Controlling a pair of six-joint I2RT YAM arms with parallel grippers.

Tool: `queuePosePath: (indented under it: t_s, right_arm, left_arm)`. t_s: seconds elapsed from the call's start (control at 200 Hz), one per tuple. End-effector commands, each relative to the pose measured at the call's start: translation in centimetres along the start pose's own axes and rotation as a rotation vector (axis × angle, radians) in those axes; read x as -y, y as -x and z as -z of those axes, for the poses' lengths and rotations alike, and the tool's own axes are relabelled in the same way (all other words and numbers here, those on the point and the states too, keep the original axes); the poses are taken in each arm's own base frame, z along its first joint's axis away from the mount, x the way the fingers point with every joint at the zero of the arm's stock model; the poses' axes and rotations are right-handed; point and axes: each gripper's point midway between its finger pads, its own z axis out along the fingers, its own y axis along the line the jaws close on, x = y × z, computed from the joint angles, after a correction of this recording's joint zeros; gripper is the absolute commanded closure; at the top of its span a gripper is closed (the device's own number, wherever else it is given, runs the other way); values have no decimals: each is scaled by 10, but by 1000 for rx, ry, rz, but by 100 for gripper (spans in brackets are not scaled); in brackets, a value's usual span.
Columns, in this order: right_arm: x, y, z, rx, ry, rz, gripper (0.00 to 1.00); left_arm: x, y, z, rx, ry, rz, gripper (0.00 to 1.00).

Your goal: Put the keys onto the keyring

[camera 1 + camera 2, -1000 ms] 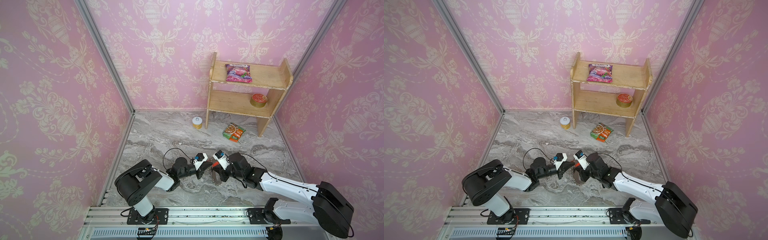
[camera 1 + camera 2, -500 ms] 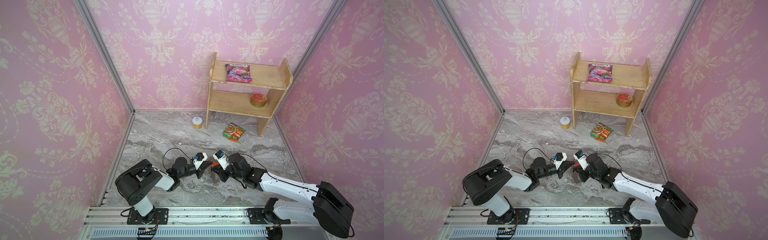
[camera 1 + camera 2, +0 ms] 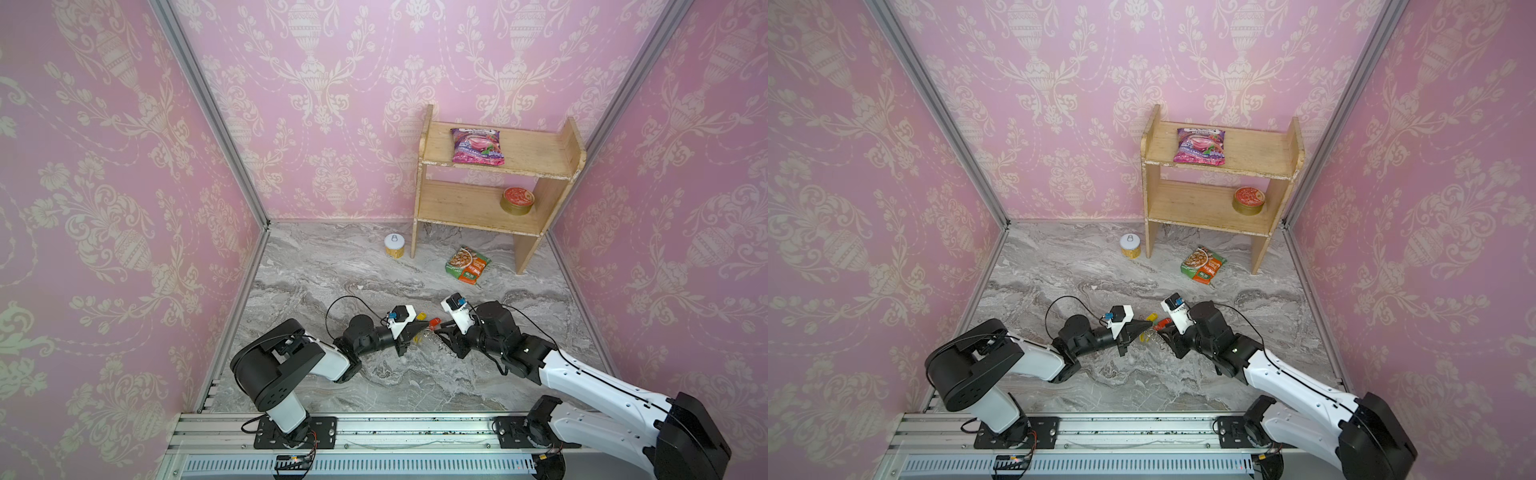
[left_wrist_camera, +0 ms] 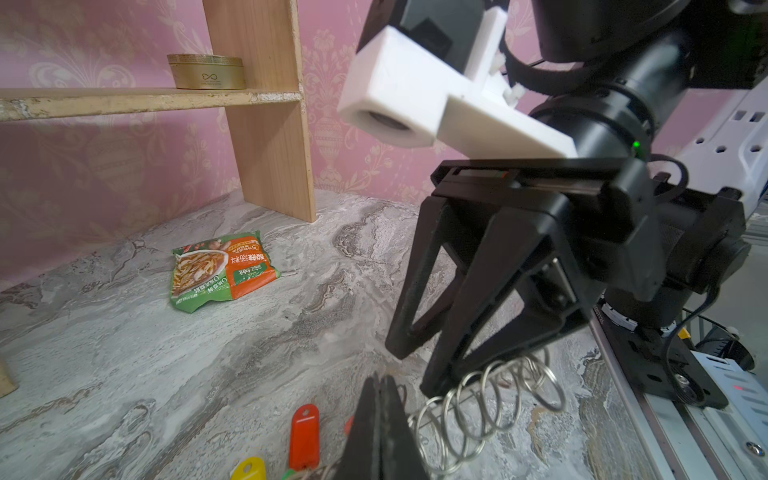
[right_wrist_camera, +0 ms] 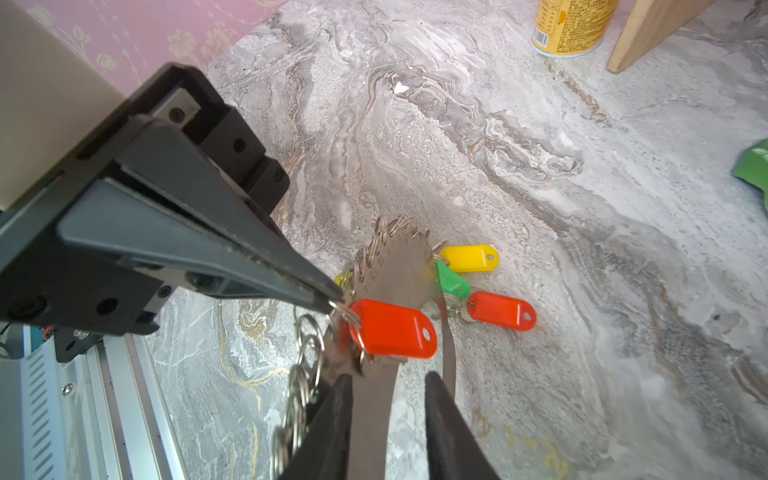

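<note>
The keyring is a chain of silver rings joined to a grey-brown band. It hangs over the marble floor between both arms. My left gripper is shut, its tip pinching the small ring of a red-tagged key over the band. My right gripper is open, and the band's strap runs through the gap beside one finger. More keys with yellow, green and red tags lie by the band. In both top views the left gripper and right gripper nearly meet.
A wooden shelf stands at the back right with a pink packet and a gold tin on it. A yellow can and a noodle packet sit in front of it. The metal rail runs along the near edge.
My right gripper's jaws have parted from shut to open around the band. The right arm has moved a little to the right and up, the left arm stays almost where it was, and the left gripper remains shut.
</note>
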Motion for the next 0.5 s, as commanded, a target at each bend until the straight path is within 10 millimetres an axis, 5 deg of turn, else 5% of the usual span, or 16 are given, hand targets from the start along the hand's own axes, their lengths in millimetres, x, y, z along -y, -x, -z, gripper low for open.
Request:
queuePosePath:
  t_s: [0.0,0.495]
  right_arm:
    - [-7,4,-3,12,52,41,72]
    - [-6,13,-10,37,48,109,74]
  left_arm:
    - [4,24,-6,80,-35,-61,100]
    - [6,23,-5,77,-42,-55,100]
